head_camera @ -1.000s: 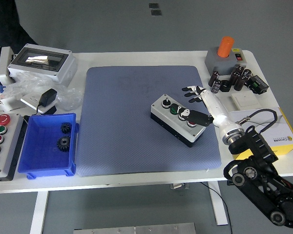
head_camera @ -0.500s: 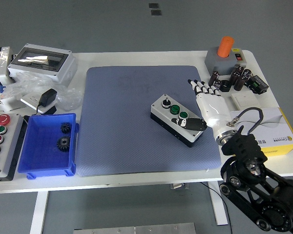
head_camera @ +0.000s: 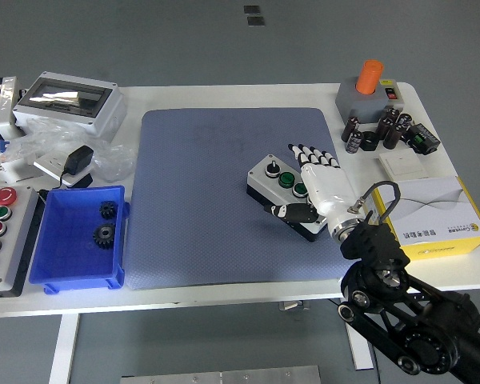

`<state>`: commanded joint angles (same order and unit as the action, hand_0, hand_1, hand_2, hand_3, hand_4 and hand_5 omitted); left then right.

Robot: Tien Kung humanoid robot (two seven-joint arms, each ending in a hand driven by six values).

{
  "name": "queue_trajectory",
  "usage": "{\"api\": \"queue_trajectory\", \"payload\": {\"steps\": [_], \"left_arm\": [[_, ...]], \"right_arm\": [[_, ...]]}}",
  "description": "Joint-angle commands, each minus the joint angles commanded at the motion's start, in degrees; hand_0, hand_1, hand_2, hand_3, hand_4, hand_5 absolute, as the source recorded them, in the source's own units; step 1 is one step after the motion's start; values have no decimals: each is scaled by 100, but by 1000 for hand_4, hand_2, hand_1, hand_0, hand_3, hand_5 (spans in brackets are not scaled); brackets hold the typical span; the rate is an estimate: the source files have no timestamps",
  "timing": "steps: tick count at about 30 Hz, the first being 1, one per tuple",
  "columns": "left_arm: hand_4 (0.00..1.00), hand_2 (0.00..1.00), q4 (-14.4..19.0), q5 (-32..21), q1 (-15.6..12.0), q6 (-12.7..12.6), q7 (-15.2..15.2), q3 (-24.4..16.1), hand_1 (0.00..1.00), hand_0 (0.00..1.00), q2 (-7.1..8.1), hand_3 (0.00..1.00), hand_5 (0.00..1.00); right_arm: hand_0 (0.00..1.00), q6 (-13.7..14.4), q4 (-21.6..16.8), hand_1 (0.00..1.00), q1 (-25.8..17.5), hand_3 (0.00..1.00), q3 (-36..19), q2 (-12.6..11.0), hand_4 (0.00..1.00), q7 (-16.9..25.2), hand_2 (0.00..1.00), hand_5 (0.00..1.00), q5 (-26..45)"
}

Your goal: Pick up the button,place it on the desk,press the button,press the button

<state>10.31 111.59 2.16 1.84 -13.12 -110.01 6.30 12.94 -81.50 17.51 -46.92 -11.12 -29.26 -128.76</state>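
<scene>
The button box (head_camera: pixel 270 178) is a grey-topped, black-based case lying slantwise on the blue mat (head_camera: pixel 208 200). A black button (head_camera: pixel 273 170) and two green buttons (head_camera: pixel 286 180) show on its top. My right hand (head_camera: pixel 296 182) lies palm down over the box's right end and hides the button there. Its fingers (head_camera: pixel 308 152) stretch out flat past the box's far edge. The black thumb (head_camera: pixel 290 212) rests against the box's near side. The box sits flat on the mat.
A blue bin (head_camera: pixel 64 272) holding two gears stands at left, beside a button panel (head_camera: pixel 0 228). A grey enclosure (head_camera: pixel 68 100) is at back left. At right are an orange-knobbed unit (head_camera: pixel 368 88), several black cylinders (head_camera: pixel 384 128) and a yellow-and-white carton (head_camera: pixel 436 212).
My right hand has swung left from beside the box to over its right end. The thumb has gone from the box's top down to its near side. The box has not shifted.
</scene>
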Motion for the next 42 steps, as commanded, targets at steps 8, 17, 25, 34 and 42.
{"api": "queue_trajectory", "payload": {"steps": [8,17,25,34,42], "left_arm": [[708,587,0,15,14,5,-3,-6,682,676,5,654,290],[708,587,0,-1,18,9,7,21,682,676,7,654,290],[707,587,0,-59,31,13,30,92,683,677,1,653,288],[707,587,0,-100,31,14,50,141,683,677,3,652,288],[707,587,0,-183,38,19,103,245,683,677,-3,652,287]], "right_arm": [[998,139,357,998,105,998,150,74,998,-273,998,517,-14],[692,374,487,780,155,998,363,85,998,-563,854,501,-124],[253,326,557,410,182,998,555,80,901,-689,495,247,-124],[231,421,605,382,187,982,678,75,863,-761,454,211,-124],[210,512,655,363,206,914,766,88,846,-772,426,205,-124]]}}
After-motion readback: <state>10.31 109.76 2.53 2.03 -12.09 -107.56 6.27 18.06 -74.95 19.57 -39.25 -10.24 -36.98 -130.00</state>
